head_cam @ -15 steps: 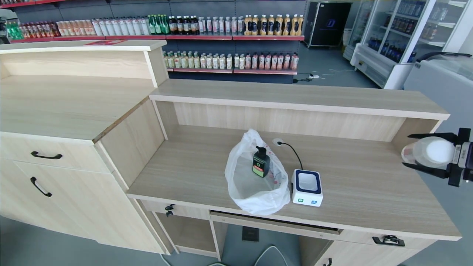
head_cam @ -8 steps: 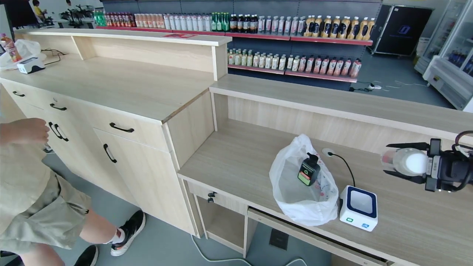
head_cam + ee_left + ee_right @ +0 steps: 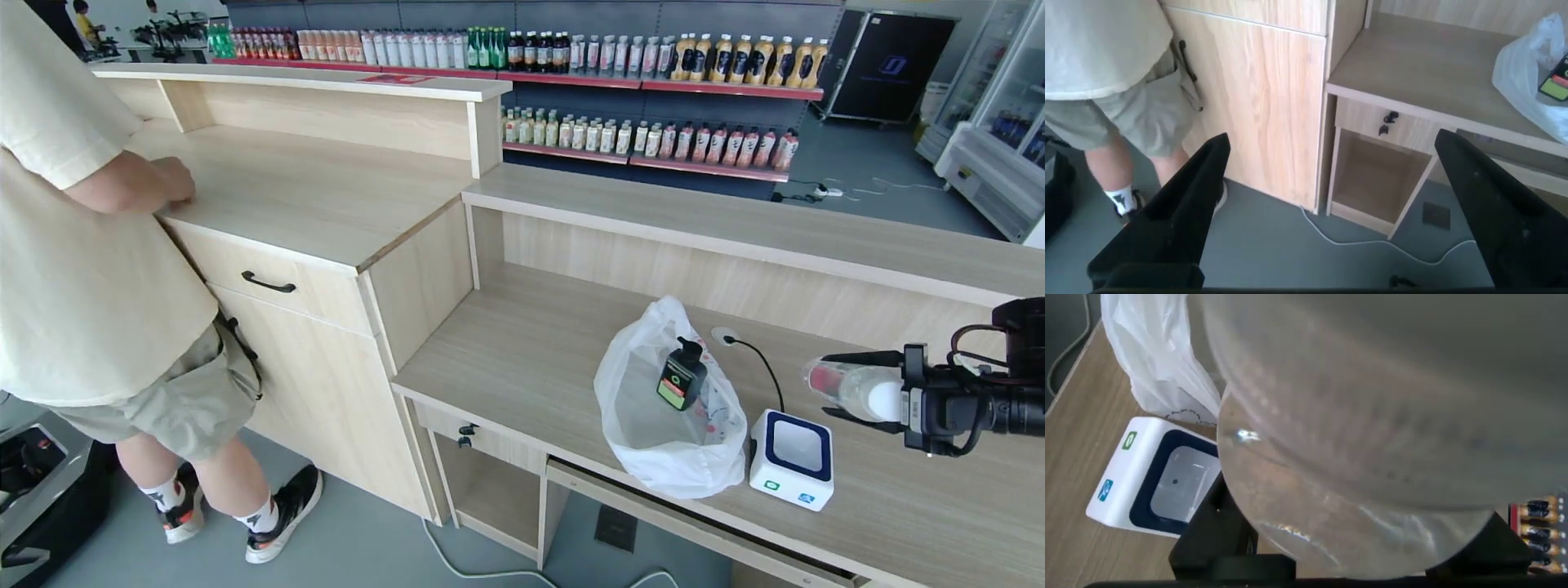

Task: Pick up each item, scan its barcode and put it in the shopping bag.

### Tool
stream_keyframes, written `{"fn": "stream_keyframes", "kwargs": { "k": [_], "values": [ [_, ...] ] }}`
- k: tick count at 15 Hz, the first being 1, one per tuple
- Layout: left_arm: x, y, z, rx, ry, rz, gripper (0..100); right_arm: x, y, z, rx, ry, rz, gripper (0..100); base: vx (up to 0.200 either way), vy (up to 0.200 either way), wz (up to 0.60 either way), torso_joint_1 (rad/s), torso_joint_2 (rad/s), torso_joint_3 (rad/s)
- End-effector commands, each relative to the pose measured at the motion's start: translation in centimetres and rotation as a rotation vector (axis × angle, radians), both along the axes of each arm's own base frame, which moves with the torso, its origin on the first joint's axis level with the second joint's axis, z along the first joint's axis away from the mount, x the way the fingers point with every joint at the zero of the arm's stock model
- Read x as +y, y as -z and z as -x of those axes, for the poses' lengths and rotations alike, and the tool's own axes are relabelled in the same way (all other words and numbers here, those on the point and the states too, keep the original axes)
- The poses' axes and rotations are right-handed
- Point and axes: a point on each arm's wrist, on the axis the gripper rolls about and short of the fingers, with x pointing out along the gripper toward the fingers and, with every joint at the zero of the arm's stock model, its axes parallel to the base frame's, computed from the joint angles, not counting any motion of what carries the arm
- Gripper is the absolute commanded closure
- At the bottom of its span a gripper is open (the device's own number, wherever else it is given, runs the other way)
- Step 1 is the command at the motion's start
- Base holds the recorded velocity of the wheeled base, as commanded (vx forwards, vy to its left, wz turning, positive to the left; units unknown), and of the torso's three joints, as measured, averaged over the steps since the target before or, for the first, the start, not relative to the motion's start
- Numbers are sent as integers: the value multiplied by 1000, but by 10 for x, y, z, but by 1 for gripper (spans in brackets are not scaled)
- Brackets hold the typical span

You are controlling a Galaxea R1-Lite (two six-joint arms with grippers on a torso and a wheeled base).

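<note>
Right gripper (image 3: 826, 384) clamps a clear plastic bottle (image 3: 857, 390) lying sideways above the wooden counter (image 3: 531, 359). The bottle has a red label band; its print is too small to read. The body is round, smooth and see-through.

The scanner (image 3: 792, 459) sits just below the gripper and to its left: a white box with a dark blue frame around a glossy window. It has small green and blue stickers on the front, unreadable. A black cable (image 3: 763, 359) runs from it to a round port in the counter.

The shopping bag (image 3: 645, 416) stands left of the gripper, touching the scanner's far side. It is thin, crinkled, translucent white plastic, mouth open. A dark pump bottle (image 3: 682, 377) leans inside, with a green mark over a red band on its label.

Left gripper (image 3: 1331, 143) has its jaws spread wide and holds nothing. It is low in front of the counter's cabinet, with grey floor beneath it.

Shelves of drink bottles (image 3: 620, 57) stand far behind.
</note>
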Motion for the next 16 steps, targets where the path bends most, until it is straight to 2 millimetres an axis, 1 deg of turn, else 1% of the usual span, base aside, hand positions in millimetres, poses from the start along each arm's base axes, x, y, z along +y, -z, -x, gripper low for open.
{"fn": "stream_keyframes", "kwargs": {
  "k": [1, 6, 10, 15, 16],
  "values": [
    [0, 0, 0, 1, -1, 0, 0, -6, 12, -5, 17, 2, -3, 100, 0, 0, 0, 0, 0, 0],
    [0, 0, 0, 1, -1, 0, 0, -14, 24, -16, -49, 14, 28, 100, 0, 0, 0, 0, 0, 0],
    [0, 0, 0, 0, -1, 0, 0, -15, 31, -15, -43, 10, 40, 100, 0, 0, 0, 0, 0, 0],
    [0, 0, 0, 1, -1, 0, 0, -27, 42, -13, -29, 43, 64, 100, 0, 0, 0, 0, 0, 0],
    [0, 0, 0, 1, -1, 0, 0, -32, 47, -11, -14, 59, 62, 100, 0, 0, 0, 0, 0, 0]
  ]
}}
